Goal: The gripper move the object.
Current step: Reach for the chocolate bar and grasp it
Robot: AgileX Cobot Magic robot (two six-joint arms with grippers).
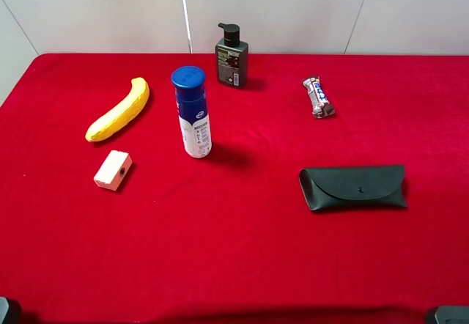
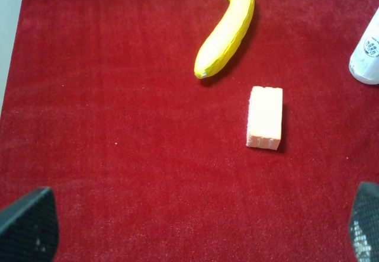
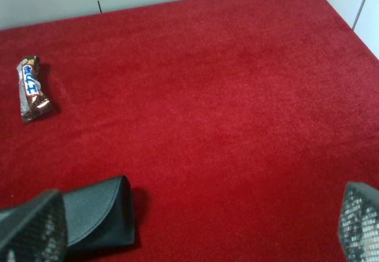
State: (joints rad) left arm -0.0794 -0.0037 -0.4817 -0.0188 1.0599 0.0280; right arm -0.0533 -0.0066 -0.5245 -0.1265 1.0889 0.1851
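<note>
Candy bar (image 1: pixel 319 97) likely light, wrapper slippery and crinkly; best pinched across its narrow middle. Right gripper (image 3: pixel 195 229): jaws stand wide apart, holding nothing.

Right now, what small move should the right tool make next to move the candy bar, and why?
Probably reach the right tool forward, over the glasses case, toward the candy bar: the tool is open and empty, and the bar lies untouched farther back.
</note>
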